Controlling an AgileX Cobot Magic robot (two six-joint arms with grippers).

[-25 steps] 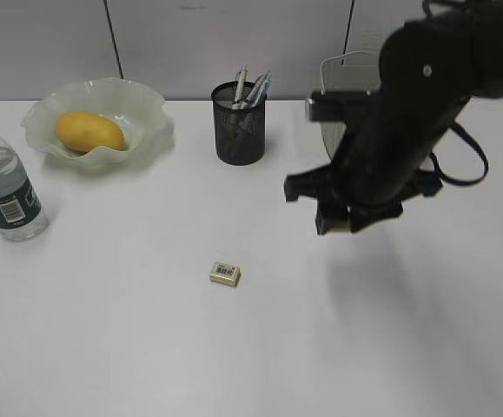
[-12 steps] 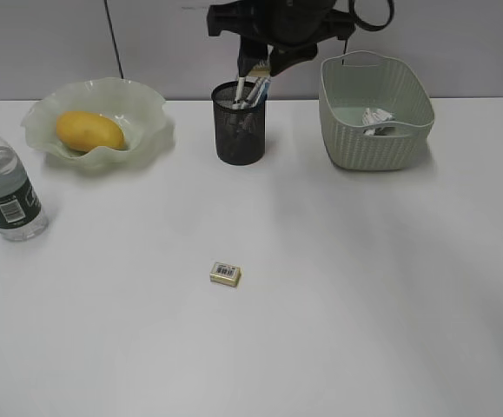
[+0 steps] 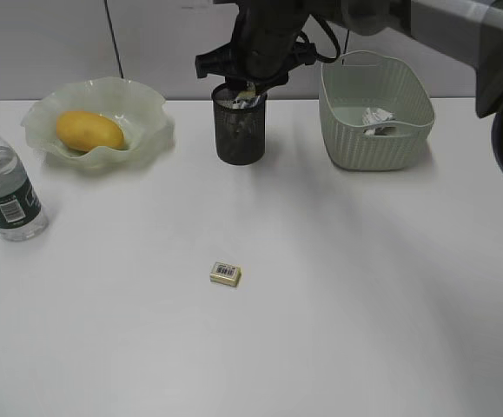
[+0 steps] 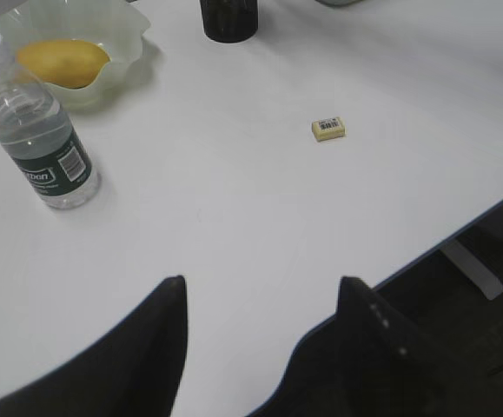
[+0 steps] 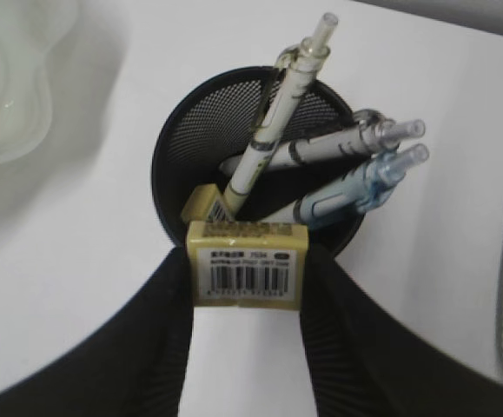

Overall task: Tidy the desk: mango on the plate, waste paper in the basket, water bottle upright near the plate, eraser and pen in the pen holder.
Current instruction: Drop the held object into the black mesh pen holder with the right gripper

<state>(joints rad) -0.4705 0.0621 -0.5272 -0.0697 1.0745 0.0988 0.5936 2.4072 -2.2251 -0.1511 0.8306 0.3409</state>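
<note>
My right gripper (image 5: 246, 276) is shut on a yellow eraser (image 5: 247, 261) with a barcode label, just above the rim of the black mesh pen holder (image 5: 175, 148), which holds three pens (image 5: 279, 122). In the exterior view the right gripper (image 3: 247, 87) hangs over the pen holder (image 3: 240, 137). A second eraser (image 3: 225, 274) lies on the desk (image 3: 364, 287). The mango (image 3: 89, 130) rests in the plate (image 3: 151, 109). The water bottle (image 3: 6, 191) stands upright left of it. Waste paper (image 3: 377, 119) lies in the basket (image 3: 374, 143). My left gripper (image 4: 264, 287) is open over the desk edge.
The left wrist view shows the bottle (image 4: 43, 139), the mango (image 4: 60, 62), the loose eraser (image 4: 330, 129) and the desk's near edge (image 4: 459, 230) with dark floor beyond. A yellow piece (image 5: 203, 204) lies inside the holder.
The right arm has swung from the right middle of the desk to the back, and over the last half second sunk closer to the pen holder with the eraser.
</note>
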